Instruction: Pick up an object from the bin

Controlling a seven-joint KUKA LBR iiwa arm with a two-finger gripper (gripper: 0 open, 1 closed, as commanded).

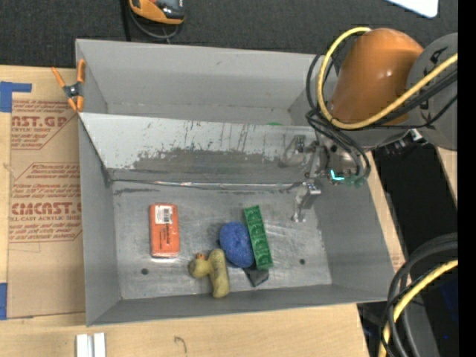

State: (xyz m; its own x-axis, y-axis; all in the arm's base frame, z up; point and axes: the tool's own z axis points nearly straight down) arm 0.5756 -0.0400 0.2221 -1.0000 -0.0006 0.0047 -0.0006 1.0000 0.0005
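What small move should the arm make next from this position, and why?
Probably a short shift toward the view's lower left, to bring the gripper over the green ridged block. The gripper hangs above bare bin floor with nothing beneath it to pick. The green block is the nearest thing, at the right edge of a cluster with a blue lump and a yellow toy.

Gripper (302, 203) above grey bin (100, 222) floor at right, green block (256, 235) nearby, blue lump (236, 244) (perhaps a sponge), yellow toy (210, 268), orange box (164, 230)
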